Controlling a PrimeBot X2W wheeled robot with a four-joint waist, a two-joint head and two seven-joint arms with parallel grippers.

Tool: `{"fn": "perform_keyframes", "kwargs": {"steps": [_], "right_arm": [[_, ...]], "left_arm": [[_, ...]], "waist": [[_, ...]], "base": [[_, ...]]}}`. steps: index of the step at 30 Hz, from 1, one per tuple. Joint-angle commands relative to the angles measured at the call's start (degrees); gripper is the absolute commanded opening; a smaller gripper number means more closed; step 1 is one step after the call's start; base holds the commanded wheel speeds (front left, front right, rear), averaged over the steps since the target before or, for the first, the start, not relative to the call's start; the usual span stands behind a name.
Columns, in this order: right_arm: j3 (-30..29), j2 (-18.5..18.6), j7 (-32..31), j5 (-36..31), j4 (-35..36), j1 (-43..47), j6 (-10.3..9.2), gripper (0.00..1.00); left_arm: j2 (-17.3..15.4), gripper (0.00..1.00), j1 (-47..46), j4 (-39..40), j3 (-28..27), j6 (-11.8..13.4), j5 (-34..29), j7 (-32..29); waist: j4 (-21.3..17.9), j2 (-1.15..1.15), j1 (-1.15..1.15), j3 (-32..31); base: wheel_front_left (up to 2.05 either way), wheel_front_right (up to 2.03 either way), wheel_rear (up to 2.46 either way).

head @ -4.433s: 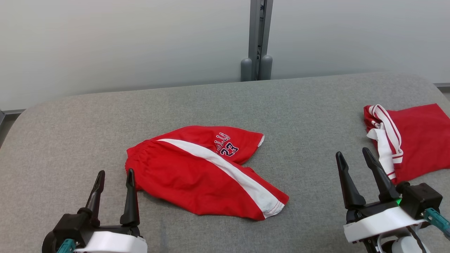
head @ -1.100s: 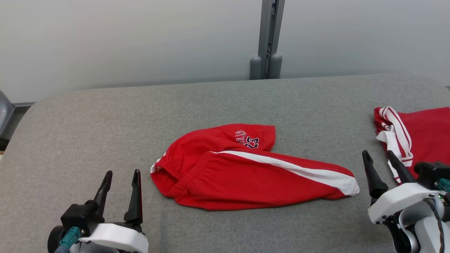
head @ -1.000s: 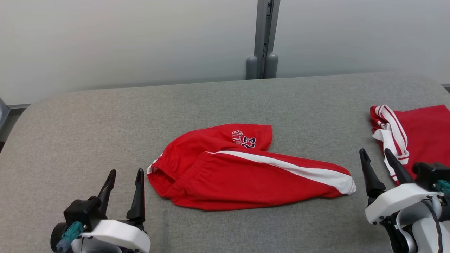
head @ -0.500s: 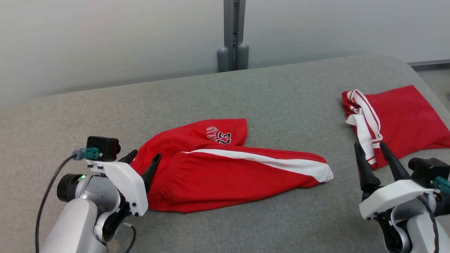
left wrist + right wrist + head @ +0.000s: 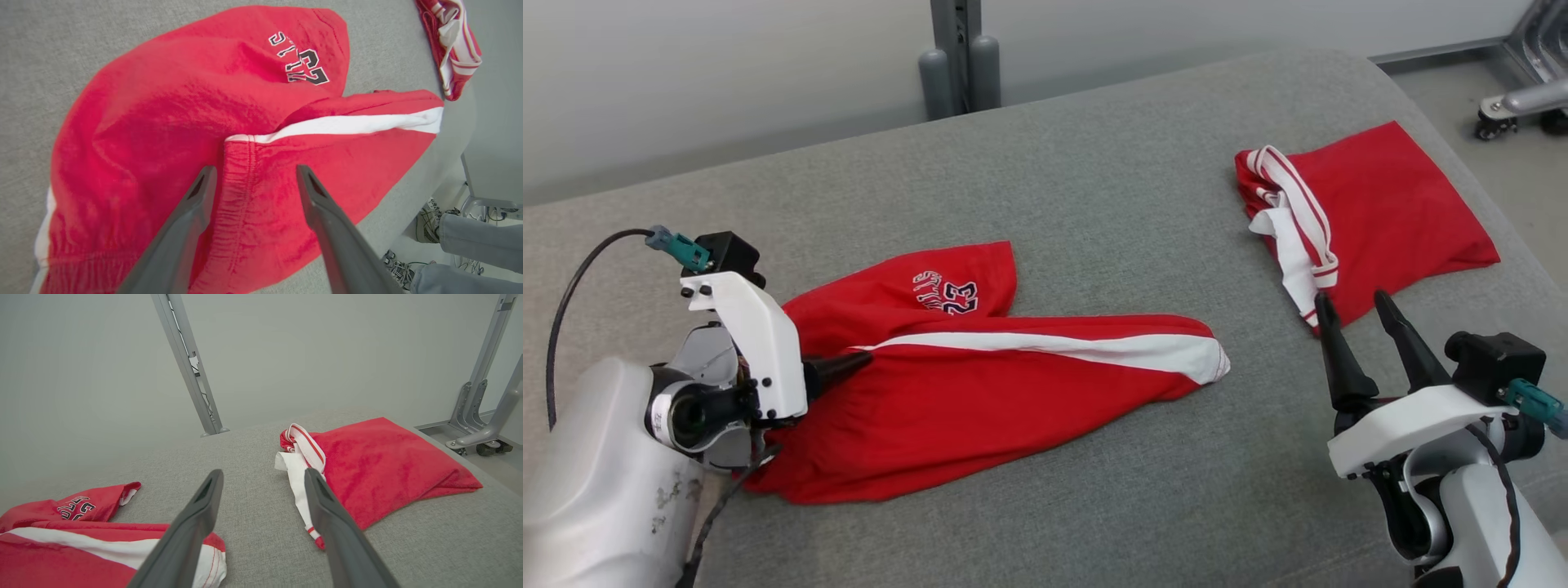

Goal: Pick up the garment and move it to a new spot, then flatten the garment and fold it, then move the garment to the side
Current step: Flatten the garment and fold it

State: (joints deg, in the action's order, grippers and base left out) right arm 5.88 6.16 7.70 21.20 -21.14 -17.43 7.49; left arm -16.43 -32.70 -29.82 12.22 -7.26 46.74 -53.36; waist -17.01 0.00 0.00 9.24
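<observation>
The red shorts (image 5: 980,392) lie in the middle of the grey counter (image 5: 1094,163). They are a bit crumpled, with a white stripe along one leg and a number on the other. The left gripper (image 5: 255,173) is over the stretchy waist end of the shorts. Its jaws are wide apart, one on each side of the waist seam. I cannot tell if they touch the cloth. The right gripper (image 5: 1349,300) hangs over bare counter, jaws wide and empty, near a second red garment (image 5: 1388,196) folded at the right.
</observation>
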Motion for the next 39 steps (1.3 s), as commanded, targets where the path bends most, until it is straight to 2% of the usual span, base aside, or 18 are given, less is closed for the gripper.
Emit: {"fn": "perform_keyframes", "kwargs": {"steps": [1, 6, 9, 14, 19, 21, 23, 24, 29, 34, 39], "right_arm": [[0.19, 0.08, 0.62, 0.34, -0.25, -0.91, 0.02, 1.00], [1.04, 0.00, 1.55, 0.90, -1.32, -1.97, 0.02, 1.00], [1.19, 0.17, 1.94, 1.09, -2.00, -2.29, 0.02, 1.00], [1.52, 0.08, 2.40, 1.06, -2.88, -2.42, 0.02, 1.00], [1.74, -0.03, 2.62, 1.03, -3.30, -2.85, 0.02, 1.00], [1.72, 0.07, 2.71, 0.95, -3.48, -2.83, 0.02, 1.00], [1.86, 0.15, 2.62, 0.97, -3.66, -2.88, 0.02, 1.00], [1.92, 0.16, 2.53, 1.02, -3.74, -2.90, 0.02, 1.00], [1.85, 0.64, 2.40, 0.99, -4.16, -2.30, 0.02, 1.00], [1.04, 1.78, 1.75, 0.45, -4.67, -0.50, 0.02, 1.00], [0.97, 2.31, 0.31, -0.34, -3.47, 0.47, 0.02, 1.00]], "left_arm": [[-0.66, 1.00, -1.37, -0.49, 0.08, -0.30, 0.99, -1.18], [-1.71, 1.00, -2.68, -1.78, 0.50, -0.34, 3.76, -4.86], [-3.15, 1.00, -3.36, -2.12, 1.11, -0.35, 2.93, -4.45], [-3.62, 1.00, -3.29, -3.30, 1.60, -0.36, 3.17, -4.01], [-3.14, 1.00, -2.89, -2.36, 1.95, -0.36, 7.27, -6.56], [-3.18, 0.82, -3.16, -1.53, 1.86, -0.37, 8.50, -6.45], [-3.14, 0.13, -3.21, -1.00, 2.22, -0.37, 9.10, -6.54], [-3.10, 0.00, -3.05, -0.71, 2.42, -0.36, 9.51, -6.75], [-2.84, 0.00, -1.40, 1.49, 4.30, -0.37, 11.85, -7.72], [-2.40, 0.00, 1.45, 4.96, 7.54, -0.36, 14.52, -8.97], [-4.43, 0.00, 5.33, 10.15, 10.10, -0.36, 17.37, -11.31]], "waist": [[-1.64, 0.00, 0.00, 1.54], [-3.28, 0.00, 0.00, 2.47], [-3.66, 0.00, 0.00, 2.71], [-3.87, 0.00, 0.00, 2.85], [-3.48, 0.00, 0.00, 2.94], [-3.13, 0.00, 0.00, 2.85], [-2.73, 0.00, 0.00, 2.63], [-2.54, 0.00, 0.00, 2.49], [-0.69, 0.00, 0.00, 1.06], [3.61, 0.00, 0.00, -2.60], [7.91, 0.00, 0.00, -4.48]], "base": [[0.00, 0.00, 0.00], [0.00, 0.00, 0.00], [0.00, 0.00, 0.00], [0.00, 0.00, 0.00], [0.00, 0.00, 0.00], [0.00, 0.00, 0.00], [0.00, 0.00, 0.00], [0.00, 0.00, 0.00], [0.00, 0.00, 0.00], [0.00, 0.00, 0.00], [0.00, 0.00, 0.00]]}}
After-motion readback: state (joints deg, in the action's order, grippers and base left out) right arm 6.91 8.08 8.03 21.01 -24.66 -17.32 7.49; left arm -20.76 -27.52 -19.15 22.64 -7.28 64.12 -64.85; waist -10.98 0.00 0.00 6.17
